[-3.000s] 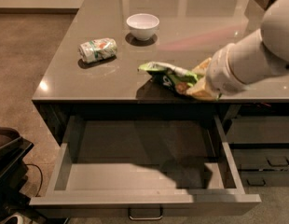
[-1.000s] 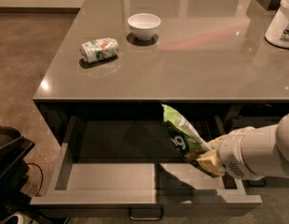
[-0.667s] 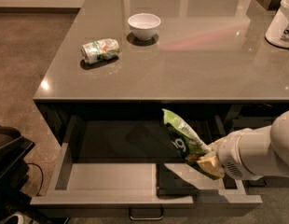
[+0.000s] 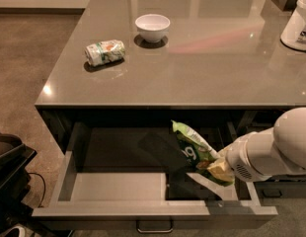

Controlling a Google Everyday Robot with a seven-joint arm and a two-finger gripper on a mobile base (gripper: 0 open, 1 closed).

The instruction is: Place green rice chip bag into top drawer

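Grips the lower end of the chip bag (image 4: 190, 142) with the gripper (image 4: 219, 171), clamped around it, below the front edge of the tabletop (image 4: 202, 68), toward the front right corner. Holds the bag tilted, top leaning up and left, over the right half of the open drawer (image 4: 118, 186). Near the tabletop's left edge: a can (image 4: 105, 52) on its side, beside a bowl (image 4: 152, 27).

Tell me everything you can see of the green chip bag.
The green rice chip bag is crumpled, shiny lime-green foil with white lettering and pale edges. It tilts up and to the left over the right side of the open top drawer, its lower end clamped in the gripper, which reaches in from the right.
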